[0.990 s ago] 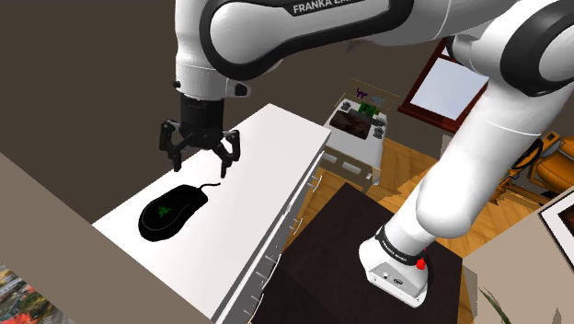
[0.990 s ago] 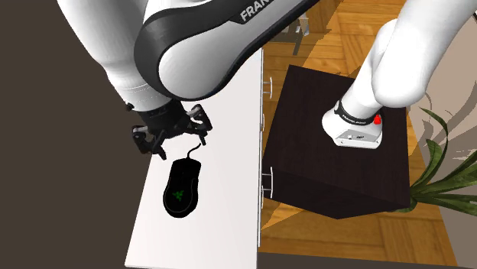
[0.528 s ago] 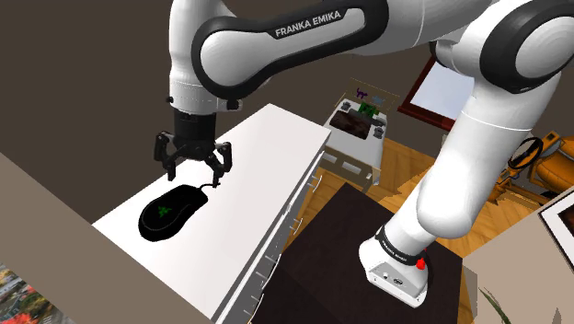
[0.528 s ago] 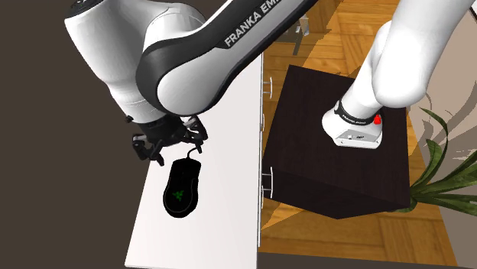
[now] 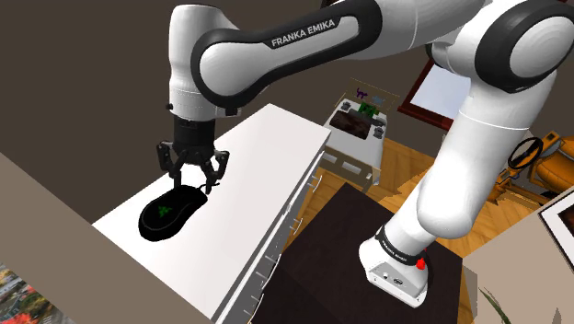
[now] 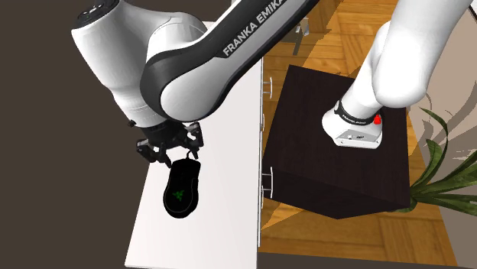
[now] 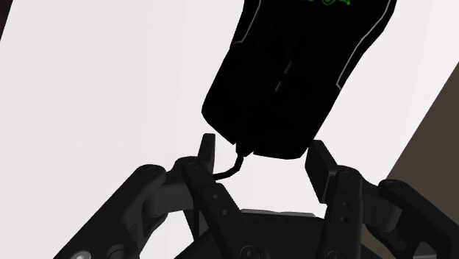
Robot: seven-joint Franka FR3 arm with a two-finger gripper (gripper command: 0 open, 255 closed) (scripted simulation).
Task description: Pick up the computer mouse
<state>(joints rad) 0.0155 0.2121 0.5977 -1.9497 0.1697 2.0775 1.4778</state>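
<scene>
1. Mouse, black with a green logo, lies flat on the white counter, toward the shoulder view's lower left.
2. Its long axis runs straight away from the tool, whose fingers stand across the narrow width.
3. The fingers are apart, gripping nothing, flanking the cord end from just above.
4. Most of the body lies beyond the fingertips, so the grasp likely wants to sit nearer the middle.

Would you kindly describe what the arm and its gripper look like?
The arm is white with rounded links and dark joints, one marked FRANKA EMIKA in white; its base carries a red spot. The gripper is all black with two fingers.
</scene>
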